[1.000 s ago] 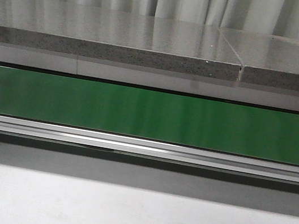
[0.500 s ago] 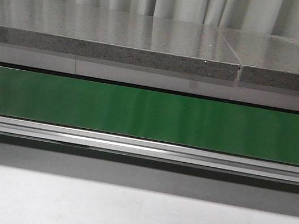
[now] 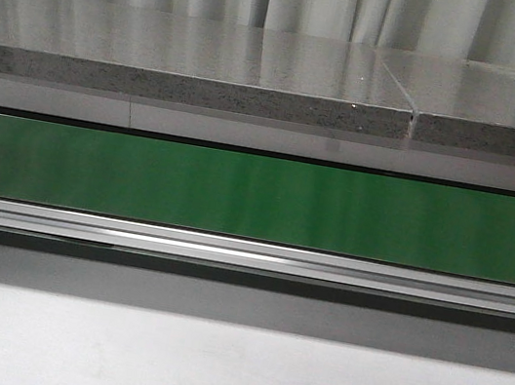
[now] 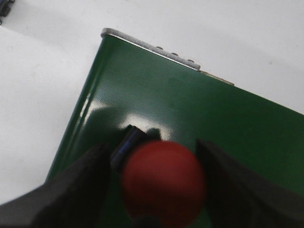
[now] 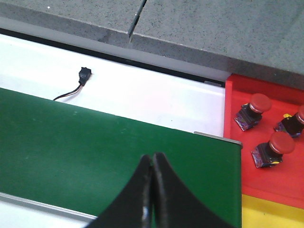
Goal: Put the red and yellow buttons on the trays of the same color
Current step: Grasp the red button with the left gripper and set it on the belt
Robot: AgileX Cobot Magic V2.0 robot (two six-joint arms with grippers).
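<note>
Close up and blurred in the left wrist view, a red button (image 4: 164, 185) with a dark body sits between my left gripper's (image 4: 154, 147) fingers. The gripper is opening around it over one end of the green belt (image 4: 190, 104). My right gripper (image 5: 153, 156) is shut on nothing above the other end of the belt (image 5: 95, 142). Just past that end lies the red tray (image 5: 237, 99), which holds three red buttons (image 5: 273, 148). Beside it, an edge of the yellow tray (image 5: 270, 211) shows. No yellow button shows. The front view holds neither gripper.
The green conveyor belt (image 3: 257, 197) runs across the front view, with an aluminium rail (image 3: 247, 253) at its near side. A grey stone shelf (image 3: 209, 66) stands behind it. A thin cable with a black connector (image 5: 81, 78) lies on the white strip beyond the belt.
</note>
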